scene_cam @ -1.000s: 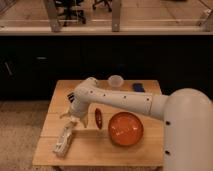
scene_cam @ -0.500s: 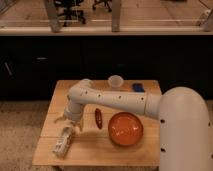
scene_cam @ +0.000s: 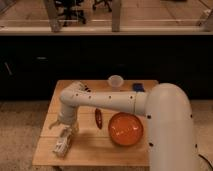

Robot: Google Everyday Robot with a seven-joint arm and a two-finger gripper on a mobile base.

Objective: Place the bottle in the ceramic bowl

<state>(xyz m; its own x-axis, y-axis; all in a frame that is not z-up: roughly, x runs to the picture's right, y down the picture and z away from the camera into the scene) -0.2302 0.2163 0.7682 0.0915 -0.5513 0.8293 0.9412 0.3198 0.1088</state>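
Observation:
The white bottle (scene_cam: 61, 144) lies on its side near the front left corner of the wooden table (scene_cam: 92, 149). The orange-red ceramic bowl (scene_cam: 125, 129) sits at the front right of the table and holds nothing. My gripper (scene_cam: 63, 125) hangs from the white arm, pointing down, just above the far end of the bottle. I cannot see whether it touches the bottle. The bowl is well to the right of the gripper.
A translucent cup (scene_cam: 115, 80) stands at the back of the table. A dark blue object (scene_cam: 138, 87) lies to its right. A small dark red object (scene_cam: 98, 118) sits between gripper and bowl. A dark cabinet front runs behind the table.
The gripper has moved a little left and down, closer to the bottle. The bottle and bowl have not moved.

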